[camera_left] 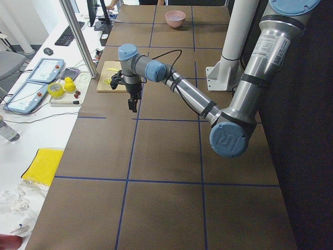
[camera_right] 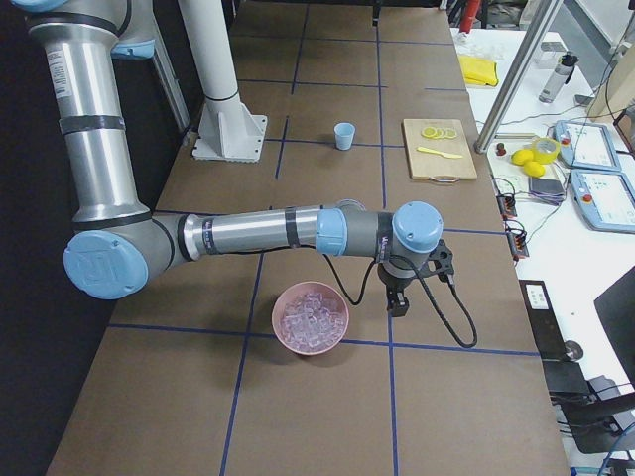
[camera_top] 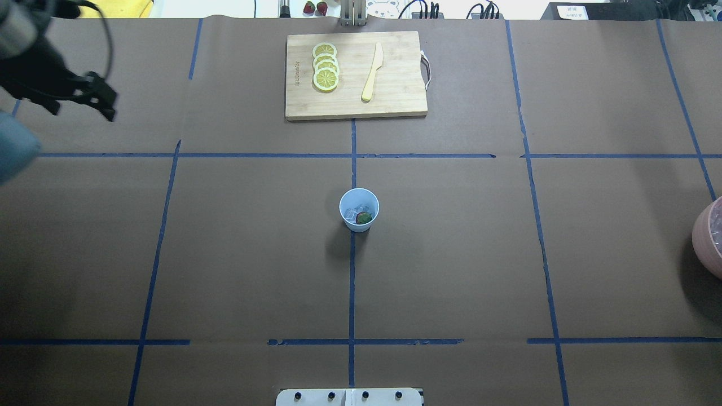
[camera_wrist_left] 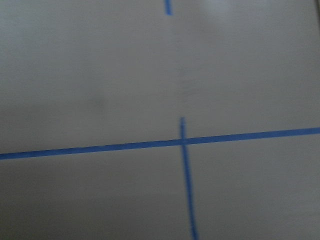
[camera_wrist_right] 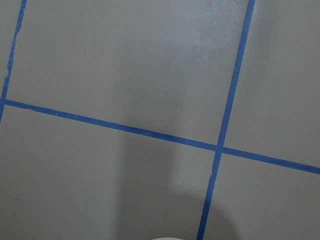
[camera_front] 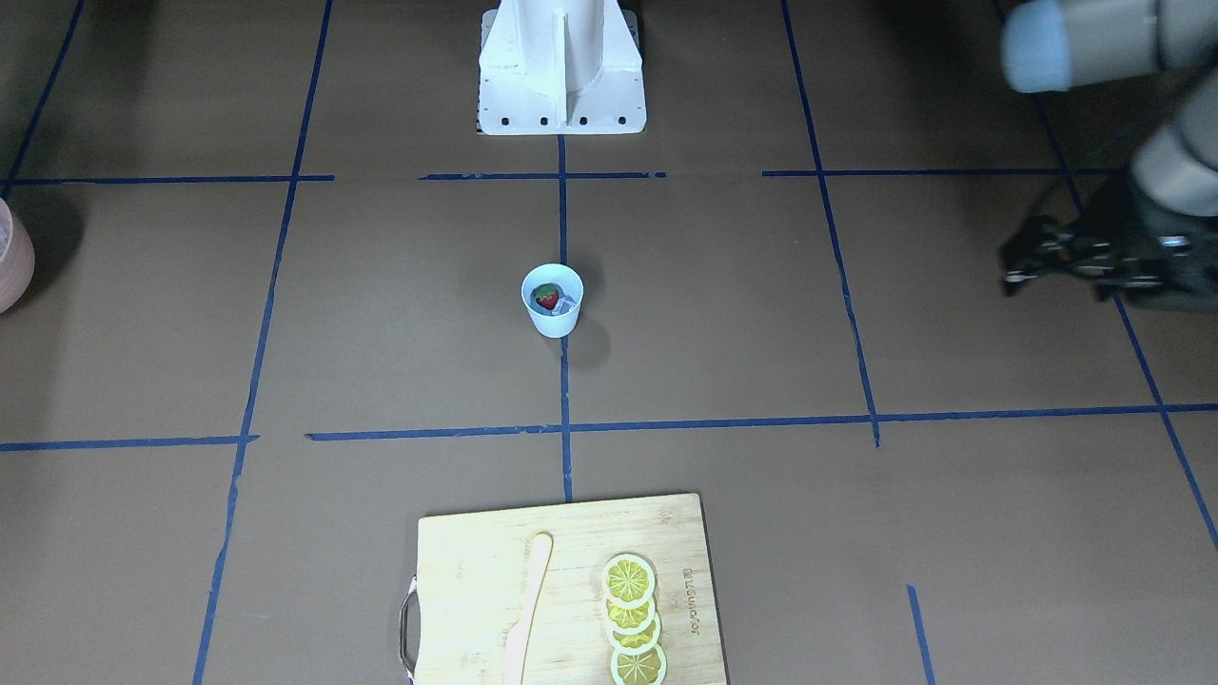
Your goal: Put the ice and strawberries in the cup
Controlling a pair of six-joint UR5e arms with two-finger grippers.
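Note:
The pale blue cup (camera_front: 552, 314) stands upright at the table's centre, on a blue tape line; it also shows as the cup (camera_top: 359, 225) from overhead. Inside it lies a red strawberry (camera_front: 546, 297) beside clear ice (camera_front: 567, 305). More ice (camera_right: 311, 315) fills the pink bowl. My left gripper (camera_front: 1011, 268) hangs far off at the table's left end, its fingers apart and holding nothing. My right gripper (camera_right: 397, 302) hovers next to the pink bowl, seen only from the side, open and holding nothing. Both wrist views show only bare table and tape.
A pink bowl (camera_right: 281, 319) sits at the table's right end. A wooden cutting board (camera_top: 395, 104) with lemon slices (camera_top: 325, 66) and a wooden knife (camera_top: 372, 70) lies across the table from me. The white robot base (camera_front: 561, 67) stands behind the cup.

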